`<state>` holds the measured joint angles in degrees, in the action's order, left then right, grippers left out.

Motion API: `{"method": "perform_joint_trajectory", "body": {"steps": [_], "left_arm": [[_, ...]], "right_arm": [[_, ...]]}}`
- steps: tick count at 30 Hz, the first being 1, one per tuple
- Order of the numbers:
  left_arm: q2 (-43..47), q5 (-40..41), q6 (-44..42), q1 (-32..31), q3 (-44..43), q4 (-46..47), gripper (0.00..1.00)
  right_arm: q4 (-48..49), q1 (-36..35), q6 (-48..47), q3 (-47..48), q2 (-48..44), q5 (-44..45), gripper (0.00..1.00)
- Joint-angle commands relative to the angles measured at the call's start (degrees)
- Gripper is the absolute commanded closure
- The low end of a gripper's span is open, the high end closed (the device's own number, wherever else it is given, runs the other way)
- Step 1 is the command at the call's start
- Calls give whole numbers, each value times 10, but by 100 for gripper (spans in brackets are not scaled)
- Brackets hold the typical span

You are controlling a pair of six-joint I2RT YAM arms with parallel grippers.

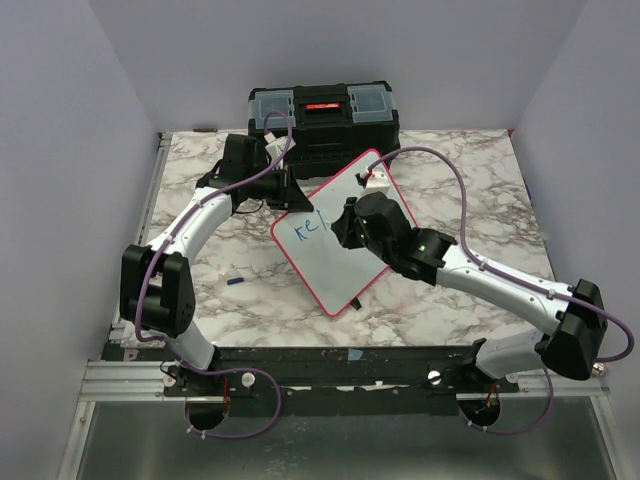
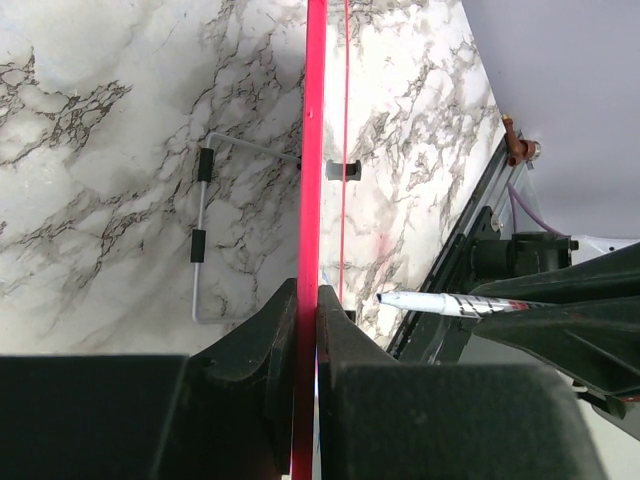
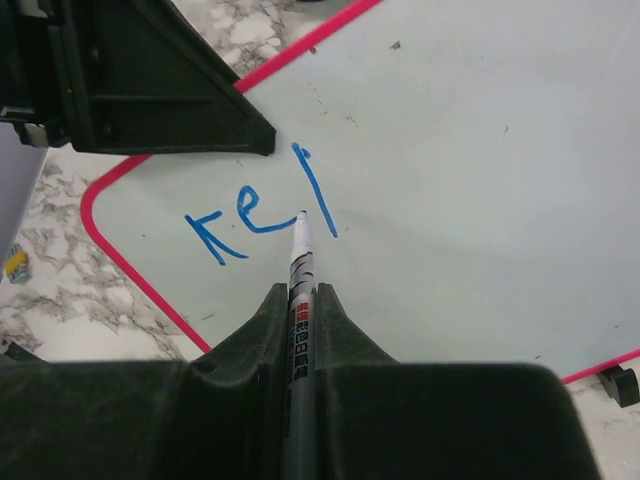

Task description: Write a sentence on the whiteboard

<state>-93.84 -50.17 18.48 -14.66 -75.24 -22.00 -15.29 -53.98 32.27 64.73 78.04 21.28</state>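
Observation:
The whiteboard [image 1: 335, 265], white with a thin red rim, lies slanted on the marble table. My left gripper [image 1: 285, 190] is shut on its far left rim, which shows as a red strip [image 2: 315, 150] between the jaws [image 2: 308, 300]. My right gripper [image 1: 338, 225] is shut on a white marker [image 3: 300, 290]. The marker tip is just off the board beside the blue writing [image 3: 260, 215]. The writing reads "ke" followed by one slanted stroke, and it also shows in the top view [image 1: 307, 230]. The marker also shows in the left wrist view [image 2: 450, 303].
A black toolbox [image 1: 322, 115] stands at the table's far edge, just behind the board. A small blue cap [image 1: 236, 281] lies on the table left of the board. A wire stand [image 2: 200, 240] lies on the marble under the board. Grey walls close in both sides.

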Motion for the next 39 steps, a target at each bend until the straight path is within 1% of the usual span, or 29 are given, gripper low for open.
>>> {"method": "perform_joint_trajectory", "body": {"steps": [1, 16, 27, 36, 37, 39], "left_arm": [[31, -7, -11, -2, -10, 24, 100], [36, -7, -13, -3, -10, 24, 100], [34, -10, -14, -3, -12, 25, 100], [35, -10, -14, -3, -12, 25, 100], [35, -9, -14, -3, -12, 25, 100], [35, -10, -14, -3, -12, 31, 100]], "right_arm": [[6, 2, -9, 33, 16, 22, 99], [25, 1, -17, 77, 82, 56, 99], [14, 5, -15, 80, 89, 91, 99], [3, 8, -12, 76, 93, 88, 99], [3, 8, -12, 87, 92, 86, 99], [2, 8, -9, 71, 89, 81, 99]]}}
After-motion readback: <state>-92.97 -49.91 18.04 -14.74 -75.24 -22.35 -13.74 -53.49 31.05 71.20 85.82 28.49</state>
